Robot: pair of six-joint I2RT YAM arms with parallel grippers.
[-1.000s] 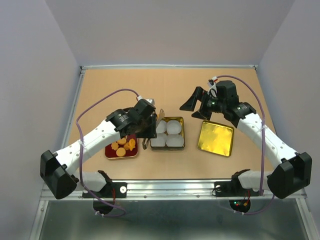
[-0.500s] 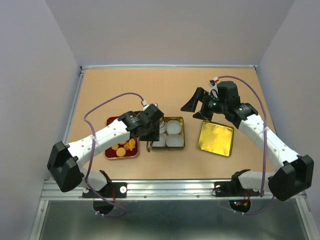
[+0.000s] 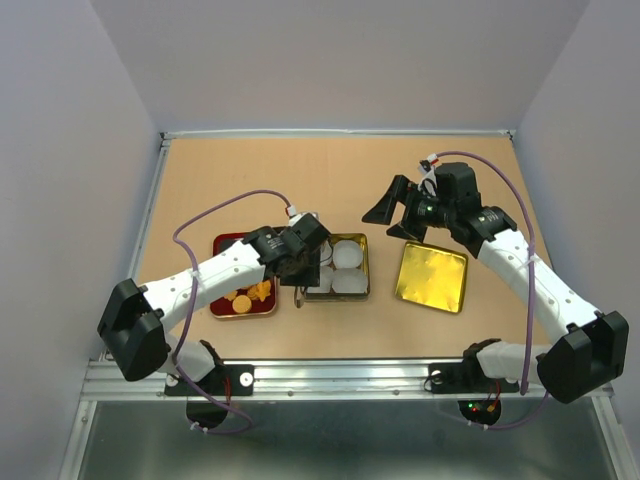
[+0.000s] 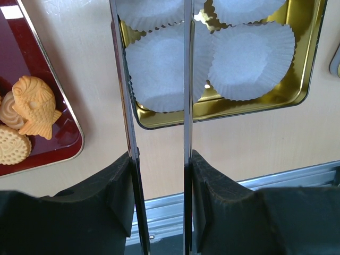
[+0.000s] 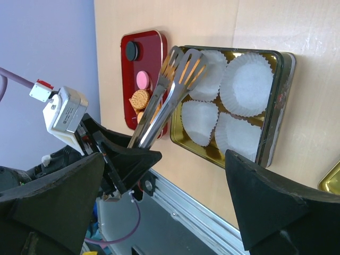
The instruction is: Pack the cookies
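Observation:
The cookies (image 3: 243, 292) lie on a red tray (image 3: 222, 243) left of centre: orange ones, a pink one (image 5: 142, 79) and a dark one (image 5: 131, 50). A fish-shaped orange cookie (image 4: 34, 106) and a round one (image 4: 11, 144) show in the left wrist view. My left gripper (image 3: 300, 265) is shut on metal tongs (image 4: 187, 79). The tongs (image 5: 170, 90) reach over the left side of the gold tin (image 3: 366, 270) and hold nothing. The tin holds several white paper cups (image 4: 249, 58). My right gripper (image 3: 398, 212) is open and empty, raised beyond the tin.
The tin's gold lid (image 3: 433, 277) lies flat to the right of the tin. The tin's rim (image 5: 276, 106) stands above the table top. The metal rail (image 3: 340, 375) runs along the near edge.
My left arm has moved down, lowering the tongs over the tin's left side. The right arm has hardly moved.

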